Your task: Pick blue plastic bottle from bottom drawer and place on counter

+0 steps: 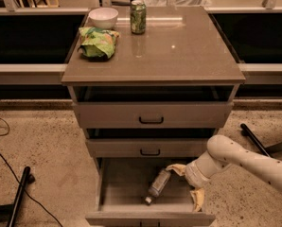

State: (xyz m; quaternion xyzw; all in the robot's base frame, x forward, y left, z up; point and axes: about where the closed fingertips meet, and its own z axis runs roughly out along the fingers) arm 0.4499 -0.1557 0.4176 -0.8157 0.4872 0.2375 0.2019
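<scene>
Tool (186,184) hangs inside the open bottom drawer (150,217), fingers spread apart, one tip just beside the blue plastic bottle (158,184) — it lies slanted on the drawer floor, cap toward the front. Tabletop (188,56) above carries a green can (137,17).

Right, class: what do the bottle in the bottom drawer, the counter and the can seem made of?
Blue plastic bottle: probably clear plastic, with a greyish, see-through look. Counter: glossy grey-brown, perhaps laminate or stone; it mirrors lights. Can: probably metal, with a shiny green print. The gripper, in the bottom drawer beside the bottle, is open.
</scene>
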